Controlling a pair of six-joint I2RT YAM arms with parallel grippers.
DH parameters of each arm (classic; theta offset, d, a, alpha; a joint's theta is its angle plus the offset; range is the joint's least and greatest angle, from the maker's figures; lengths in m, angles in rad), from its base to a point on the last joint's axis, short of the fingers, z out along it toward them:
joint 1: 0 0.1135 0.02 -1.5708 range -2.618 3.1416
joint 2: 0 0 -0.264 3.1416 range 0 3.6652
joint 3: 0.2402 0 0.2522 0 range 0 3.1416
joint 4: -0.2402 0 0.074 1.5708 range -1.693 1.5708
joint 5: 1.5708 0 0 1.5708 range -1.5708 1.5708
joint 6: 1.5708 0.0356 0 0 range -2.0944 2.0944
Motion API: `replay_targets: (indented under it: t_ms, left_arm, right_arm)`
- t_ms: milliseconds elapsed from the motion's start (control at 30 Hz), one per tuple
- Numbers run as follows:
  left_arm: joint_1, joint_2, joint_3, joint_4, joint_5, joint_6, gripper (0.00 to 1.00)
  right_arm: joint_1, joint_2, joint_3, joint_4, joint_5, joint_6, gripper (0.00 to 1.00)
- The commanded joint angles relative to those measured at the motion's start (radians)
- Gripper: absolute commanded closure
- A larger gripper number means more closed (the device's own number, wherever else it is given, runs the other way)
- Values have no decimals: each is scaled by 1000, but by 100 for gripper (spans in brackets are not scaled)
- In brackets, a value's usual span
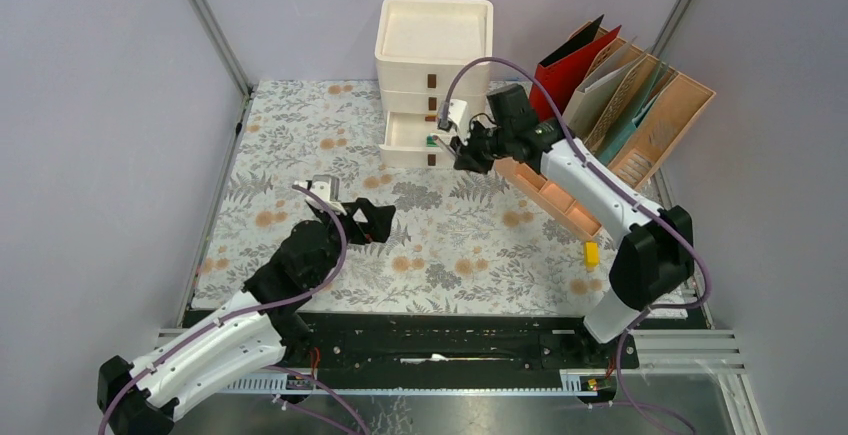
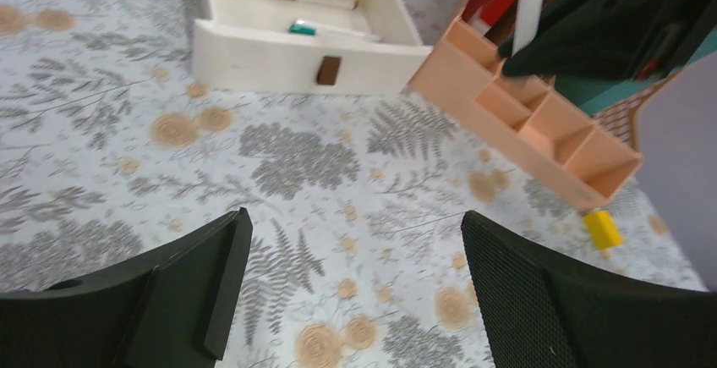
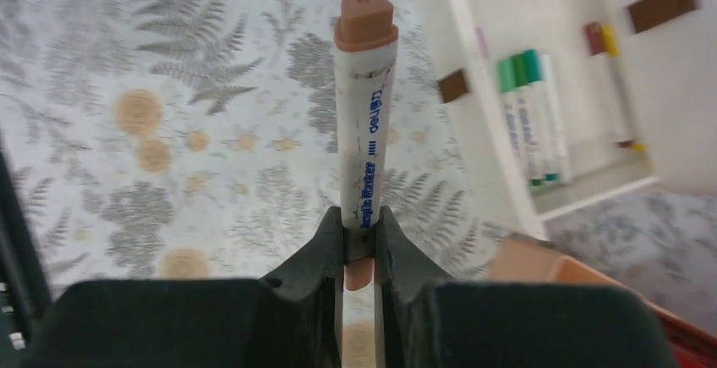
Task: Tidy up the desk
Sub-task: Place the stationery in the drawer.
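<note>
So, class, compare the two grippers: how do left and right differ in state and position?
The left gripper is open and empty; the right gripper is shut on a brown-capped marker. The left gripper hovers over the desk's middle; the right gripper is by the open drawer. Both are black.

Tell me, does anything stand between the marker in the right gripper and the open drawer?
Nothing visible does. The right gripper holds the brown-capped marker beside the open drawer; only bare desk lies between.
</note>
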Motion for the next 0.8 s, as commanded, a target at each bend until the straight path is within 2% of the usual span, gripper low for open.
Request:
replay_targets:
  t_ms: [0, 433, 767]
  left_arm:
    - [4, -22, 41, -83, -80, 50, 1]
    - [5, -102, 1, -122, -140, 46, 1]
    - [5, -117, -1, -151, -162, 38, 1]
  right_arm:
    - [6, 80, 148, -123, 197, -165, 100]
    - [8, 293, 462, -197, 311, -253, 100]
    - [17, 454, 582, -205, 389, -292, 100]
